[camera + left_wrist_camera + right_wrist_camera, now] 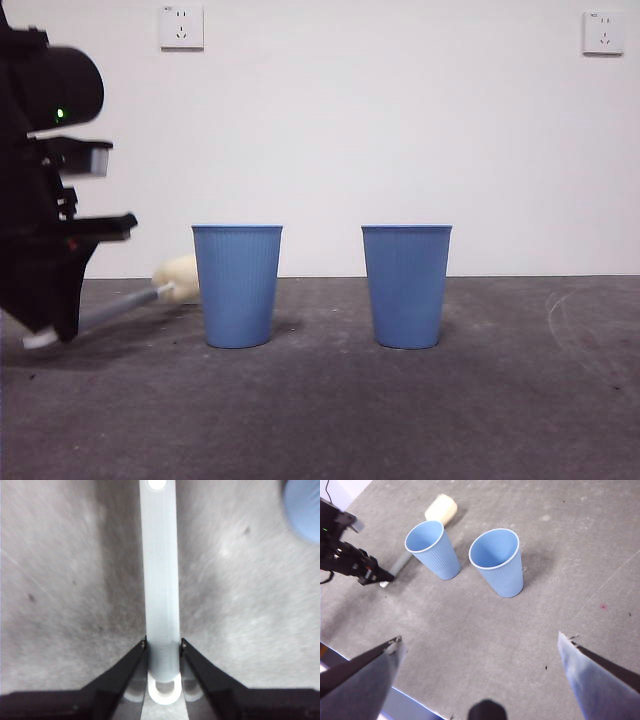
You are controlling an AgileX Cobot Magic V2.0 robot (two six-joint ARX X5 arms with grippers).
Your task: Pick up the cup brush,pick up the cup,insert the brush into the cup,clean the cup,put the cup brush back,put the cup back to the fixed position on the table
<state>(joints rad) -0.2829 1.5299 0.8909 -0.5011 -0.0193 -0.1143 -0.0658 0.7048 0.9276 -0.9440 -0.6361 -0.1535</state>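
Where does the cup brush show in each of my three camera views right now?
Front view: the cup brush lies low at the left, held by the left gripper, its sponge behind the nearer blue cup.
Left wrist view: its grey handle runs up the middle between the jaws.
Right wrist view: upper left, behind that cup.
Shared landmark: that blue cup.

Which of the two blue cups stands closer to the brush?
The left cup in the front view: the brush's sponge lies just beside it. The other cup stands apart.
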